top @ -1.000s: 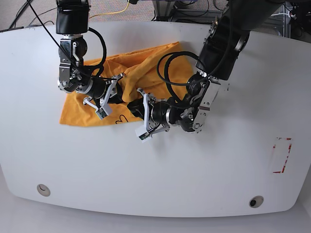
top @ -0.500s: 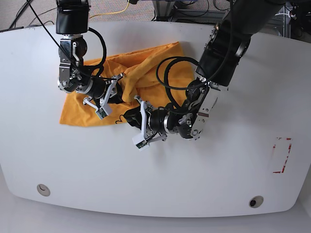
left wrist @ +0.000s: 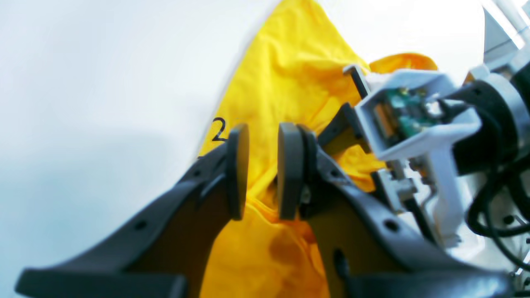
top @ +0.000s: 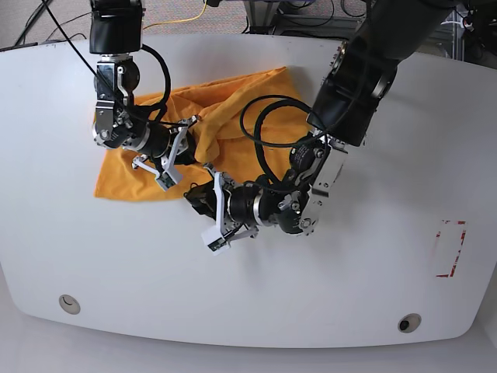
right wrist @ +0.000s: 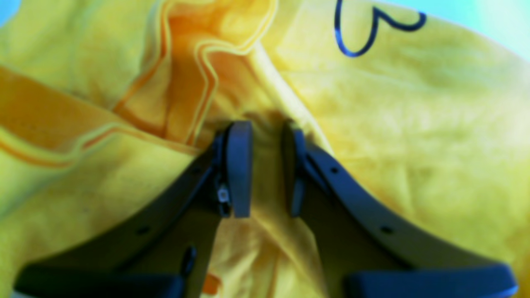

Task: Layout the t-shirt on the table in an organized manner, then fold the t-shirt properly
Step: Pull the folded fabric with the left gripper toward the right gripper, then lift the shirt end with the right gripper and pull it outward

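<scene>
The orange-yellow t-shirt (top: 233, 109) lies crumpled on the white table (top: 349, 272), left of centre. My right gripper (top: 185, 153) rests on its middle. In the right wrist view the right gripper (right wrist: 265, 167) is shut on a raised ridge of the t-shirt (right wrist: 414, 124), beside a seam fold. My left gripper (top: 198, 200) sits low at the shirt's front edge. In the left wrist view the left gripper (left wrist: 263, 169) has its pads close together with a fold of the t-shirt (left wrist: 285, 70) between them. Black script (left wrist: 218, 129) shows on the t-shirt.
The right arm's wrist housing (left wrist: 410, 120) sits close beside the left gripper. Two grommet holes (top: 69, 304) (top: 409, 322) lie near the front edge, and a red-marked rectangle (top: 450, 249) is at the right. Cables (top: 194, 12) run behind the table.
My left gripper has slid toward the lower left along the shirt's front edge, with its forearm swinging after it. The right gripper has stayed in place on the shirt.
</scene>
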Available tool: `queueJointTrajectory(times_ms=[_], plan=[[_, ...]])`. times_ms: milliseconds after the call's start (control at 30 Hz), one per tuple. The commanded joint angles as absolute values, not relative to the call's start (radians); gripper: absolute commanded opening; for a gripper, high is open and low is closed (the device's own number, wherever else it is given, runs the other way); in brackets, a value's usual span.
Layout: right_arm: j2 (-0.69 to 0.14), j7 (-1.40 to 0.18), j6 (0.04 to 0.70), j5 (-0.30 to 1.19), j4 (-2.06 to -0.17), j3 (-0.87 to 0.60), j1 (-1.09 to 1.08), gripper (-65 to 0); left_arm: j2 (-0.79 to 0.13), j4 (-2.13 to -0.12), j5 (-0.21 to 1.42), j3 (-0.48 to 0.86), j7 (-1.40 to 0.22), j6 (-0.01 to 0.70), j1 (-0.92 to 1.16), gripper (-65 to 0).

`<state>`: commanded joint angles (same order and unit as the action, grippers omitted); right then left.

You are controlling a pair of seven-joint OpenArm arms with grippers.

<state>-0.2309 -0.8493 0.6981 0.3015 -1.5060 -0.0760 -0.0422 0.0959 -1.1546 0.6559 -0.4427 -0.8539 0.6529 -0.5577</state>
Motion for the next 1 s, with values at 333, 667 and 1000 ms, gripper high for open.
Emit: queueJointTrajectory(times_ms=[333, 667, 1000], plan=[[-0.249, -0.995, 0.698, 0.302, -1.719, -0.156, -0.084, -12.5, -0.091, -1.365, 0.869, -0.441, -0.877, 0.647, -0.452, -37.9], [-0.237, -1.167, 0.698, 0.311, -1.936, -0.252, -0.094, -3.5, -0.223, -1.388, 0.889, -0.441, -0.871, 0.651, -0.321, -38.1], [-0.151, -1.3, 0.698, 0.366, -2.003, -0.285, -0.071, -3.5, -0.262, -1.365, 0.855, -0.441, -0.82, 0.651, -0.268, -38.1]])
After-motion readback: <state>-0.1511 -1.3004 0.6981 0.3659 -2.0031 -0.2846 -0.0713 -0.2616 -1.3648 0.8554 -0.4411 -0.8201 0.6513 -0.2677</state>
